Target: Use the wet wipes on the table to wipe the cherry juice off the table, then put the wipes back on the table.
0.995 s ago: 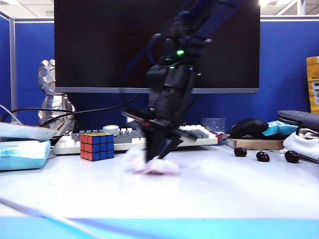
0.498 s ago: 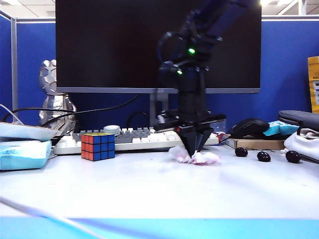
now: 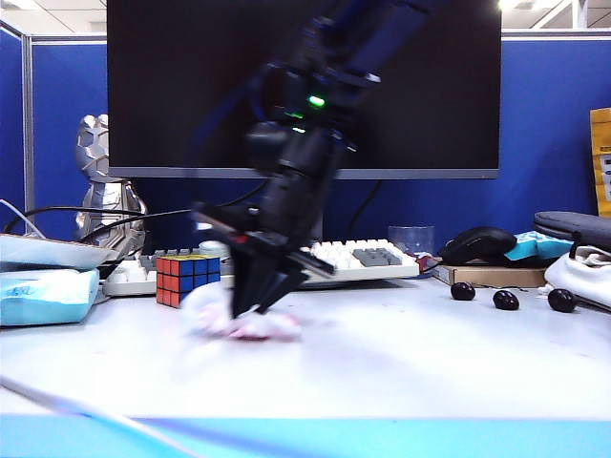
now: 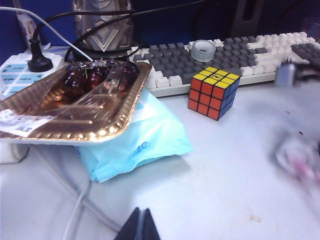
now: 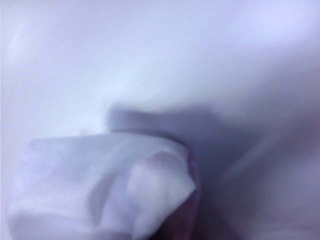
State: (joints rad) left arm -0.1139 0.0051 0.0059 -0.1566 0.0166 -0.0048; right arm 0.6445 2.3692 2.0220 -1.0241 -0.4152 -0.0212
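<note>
On the white table (image 3: 410, 363), my right gripper (image 3: 248, 310) points down just in front of the coloured cube, left of the middle. It is shut on the wet wipes (image 3: 256, 326), a crumpled white wad with pink stains pressed onto the surface. The right wrist view is blurred; the wet wipes (image 5: 100, 200) fill its near part against the table (image 5: 160, 55). My left gripper (image 4: 142, 222) hangs shut and empty over the table's left part. From there the wet wipes (image 4: 300, 160) show as a pink-white blur, with a tiny dot of cherry juice (image 4: 300, 133) beside them.
A colour cube (image 3: 186, 279) and a keyboard (image 3: 363, 256) stand behind the wipe. A light-blue wipes pack (image 4: 140, 142) lies under a gold tray of cherries (image 4: 30, 112) at the left. Three dark cherries (image 3: 506, 300), a mouse (image 3: 474, 243) and a monitor (image 3: 430, 86) are further off.
My right gripper swept the wipes to the right, then back to the left, and now stands in front of the cube. The left arm has not moved.
</note>
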